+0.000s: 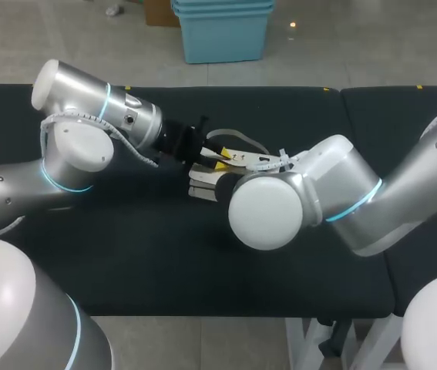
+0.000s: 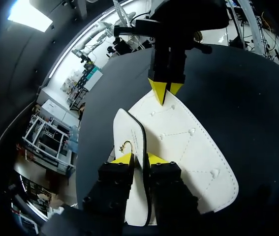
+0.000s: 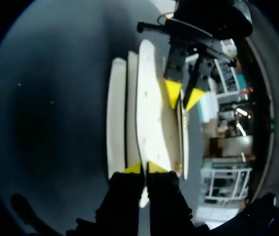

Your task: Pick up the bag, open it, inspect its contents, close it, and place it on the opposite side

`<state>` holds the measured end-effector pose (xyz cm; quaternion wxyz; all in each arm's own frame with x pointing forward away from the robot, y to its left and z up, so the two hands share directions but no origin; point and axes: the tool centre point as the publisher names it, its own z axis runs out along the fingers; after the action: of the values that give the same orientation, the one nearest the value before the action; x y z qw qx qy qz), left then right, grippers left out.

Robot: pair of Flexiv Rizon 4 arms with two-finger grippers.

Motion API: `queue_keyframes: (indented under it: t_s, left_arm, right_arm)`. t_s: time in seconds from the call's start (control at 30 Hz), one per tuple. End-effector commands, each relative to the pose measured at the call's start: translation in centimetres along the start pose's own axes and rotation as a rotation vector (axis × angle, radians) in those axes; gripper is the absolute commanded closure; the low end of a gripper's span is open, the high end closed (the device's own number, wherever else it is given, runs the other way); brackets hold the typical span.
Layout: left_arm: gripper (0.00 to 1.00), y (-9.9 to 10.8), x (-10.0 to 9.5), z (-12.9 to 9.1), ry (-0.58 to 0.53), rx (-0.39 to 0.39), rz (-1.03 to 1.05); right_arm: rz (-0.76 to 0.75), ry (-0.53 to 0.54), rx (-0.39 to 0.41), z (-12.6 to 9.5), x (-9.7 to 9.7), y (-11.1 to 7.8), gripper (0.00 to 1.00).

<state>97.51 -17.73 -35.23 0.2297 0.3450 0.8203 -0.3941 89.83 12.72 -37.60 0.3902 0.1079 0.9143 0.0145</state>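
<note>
Though unclear overhead | wrist cams: L pincer [image 2: 140, 160], R pincer [image 3: 144, 168] clamp bag [image 2: 188, 147]

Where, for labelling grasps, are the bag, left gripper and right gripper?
bag [image 2: 193, 147]: left wrist view, on its white stitched panel.
left gripper [image 2: 139, 159]: left wrist view, midway between its tips.
right gripper [image 3: 144, 168]: right wrist view, midway between its tips.
</note>
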Motion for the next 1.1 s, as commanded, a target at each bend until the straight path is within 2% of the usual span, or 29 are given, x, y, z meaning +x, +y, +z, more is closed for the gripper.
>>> queue_keyframes:
  t_s: [0.03,0.2,0.43,0.53,0.93,1.1]
  left_arm:
    - [1.00,-0.3,0.1,-0.1,0.009,0.013,0.013]
    - [1.00,-0.6,0.4,0.4,0.076,-0.020,0.054]
    - [1.00,-0.3,0.8,0.4,0.138,-0.006,0.072]
    - [1.00,0.0,0.7,-0.1,0.131,0.035,0.058]
    - [1.00,0.0,0.2,2.5,0.074,-0.062,0.000]
    - [1.00,-0.1,-0.2,2.6,0.049,-0.085,-0.029]
  right_arm:
    - [0.000,-0.003,-0.003,0.1,0.2,0.0,1.00]
    - [0.000,-0.003,-0.003,0.1,0.2,0.0,1.00]
    - [0.000,-0.003,-0.003,0.1,0.2,0.0,1.00]
    - [0.000,-0.003,-0.003,0.1,0.2,0.0,1.00]
    - [0.000,-0.003,-0.003,0.1,0.2,0.0,1.00]
    - [0.000,-0.003,-0.003,0.1,0.2,0.0,1.00]
